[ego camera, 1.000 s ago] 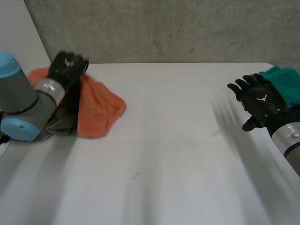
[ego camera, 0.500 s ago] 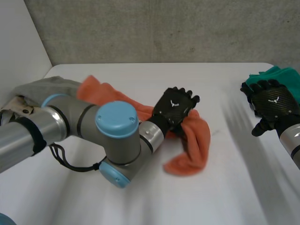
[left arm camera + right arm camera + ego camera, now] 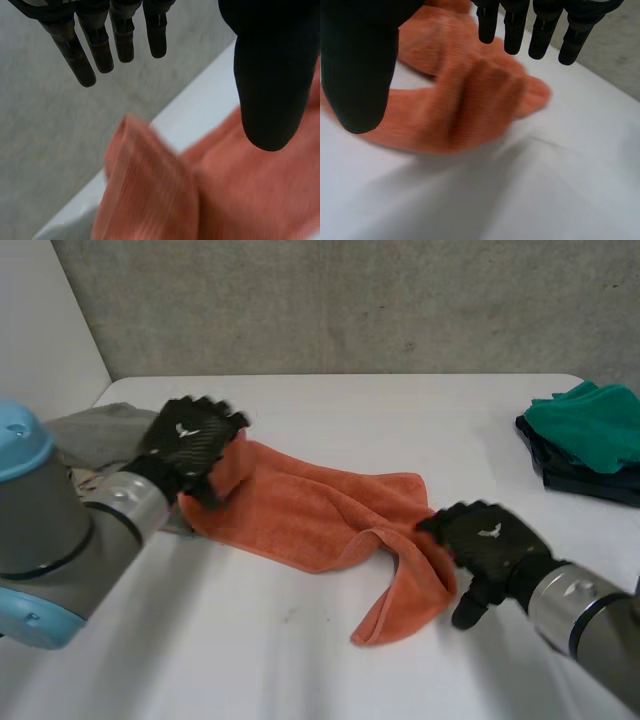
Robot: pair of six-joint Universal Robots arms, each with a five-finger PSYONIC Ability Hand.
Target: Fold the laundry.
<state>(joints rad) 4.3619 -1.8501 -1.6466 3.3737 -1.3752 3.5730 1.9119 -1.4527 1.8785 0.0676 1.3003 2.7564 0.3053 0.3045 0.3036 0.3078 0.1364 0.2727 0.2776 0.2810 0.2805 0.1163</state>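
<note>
Left robot hand (image 3: 190, 442) spread over orange towel (image 3: 300, 510) end – right robot hand (image 3: 490, 538) likewise.

Soft, even light brightens the white table (image 3: 300, 670).

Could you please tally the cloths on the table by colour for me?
Orange: 1, the orange towel
Grey: 1, the grey cloth
Green: 1, the green cloth
Dark: 1, the dark cloth under the green one
Beige: 1, the beige cloth by the grey one
Total: 5
</note>
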